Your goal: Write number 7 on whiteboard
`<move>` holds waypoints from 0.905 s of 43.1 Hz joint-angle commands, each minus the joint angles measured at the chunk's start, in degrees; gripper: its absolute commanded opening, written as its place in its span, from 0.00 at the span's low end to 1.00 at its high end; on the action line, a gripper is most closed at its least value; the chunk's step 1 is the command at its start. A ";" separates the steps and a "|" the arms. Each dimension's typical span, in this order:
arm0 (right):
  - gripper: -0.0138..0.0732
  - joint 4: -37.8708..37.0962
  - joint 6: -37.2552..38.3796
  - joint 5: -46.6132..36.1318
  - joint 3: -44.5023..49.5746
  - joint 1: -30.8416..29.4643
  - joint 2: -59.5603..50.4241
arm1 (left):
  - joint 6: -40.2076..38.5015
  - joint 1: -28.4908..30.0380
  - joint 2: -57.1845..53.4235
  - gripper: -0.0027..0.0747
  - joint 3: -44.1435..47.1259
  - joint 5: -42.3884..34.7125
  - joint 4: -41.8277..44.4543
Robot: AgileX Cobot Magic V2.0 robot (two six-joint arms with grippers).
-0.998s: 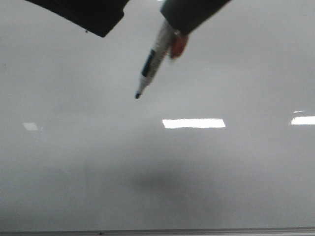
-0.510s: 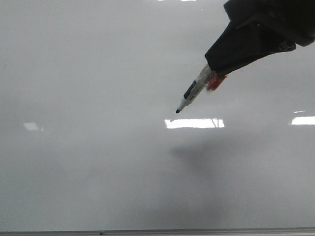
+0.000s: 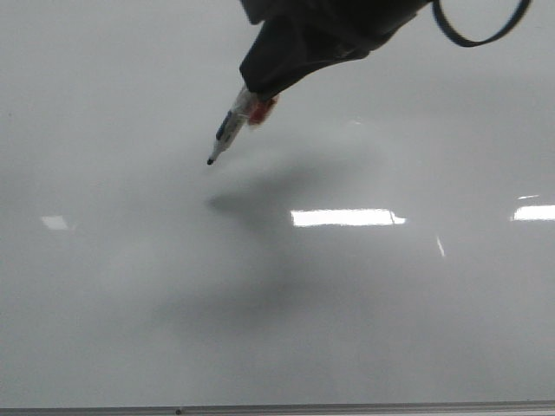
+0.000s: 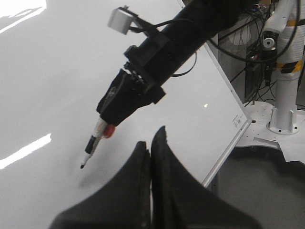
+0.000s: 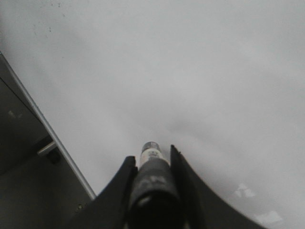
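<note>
The black right gripper (image 3: 260, 91) runs off the front view's upper edge, so only its lower part shows. Its fingers cover most of the white marker pen with the black tip (image 3: 224, 137); in the right wrist view the pen (image 5: 152, 157) hides its own tip. That tip does not touch the glossy pale whiteboard (image 3: 130, 303) below the gripper.

Marker (image 3: 227, 134): white barrel w/ dark label, black tip pointing down-left in front view, red-orange bit at its upper end. Bright rectangular light reflections (image 3: 347, 217) to the lower right of it. In left wrist view: white post (image 4: 286, 71) w/ black-yellow striped band, round white base (image 4: 267, 136), black cables (image 4: 252, 19) in a tangle.
</note>
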 commanded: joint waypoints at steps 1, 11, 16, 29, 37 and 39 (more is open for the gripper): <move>0.08 1.54 -0.86 -2.13 -6.46 -0.03 2.39 | -0.14 -0.05 0.31 0.01 -1.58 -2.56 -1.59; 0.08 1.40 -0.86 -5.83 -9.01 -0.35 5.81 | -0.14 -0.05 0.31 0.01 -1.58 -2.47 -1.59; 0.08 1.19 -0.86 -7.34 -7.87 -1.64 4.79 | -0.14 -0.05 0.31 0.01 -1.58 -2.47 -1.59; 0.08 1.15 -0.86 -7.41 -0.14 -10.46 -1.55 | -0.14 -0.05 0.31 0.01 -1.58 -2.34 -1.59; 0.08 0.76 -1.12 -4.19 2.02 -9.99 -0.10 | -0.14 -0.05 0.31 0.01 -1.58 -2.25 -1.59; 0.08 0.76 -1.12 -3.52 2.35 -8.95 1.32 | -0.14 -0.05 0.31 0.01 -1.58 -2.13 -1.59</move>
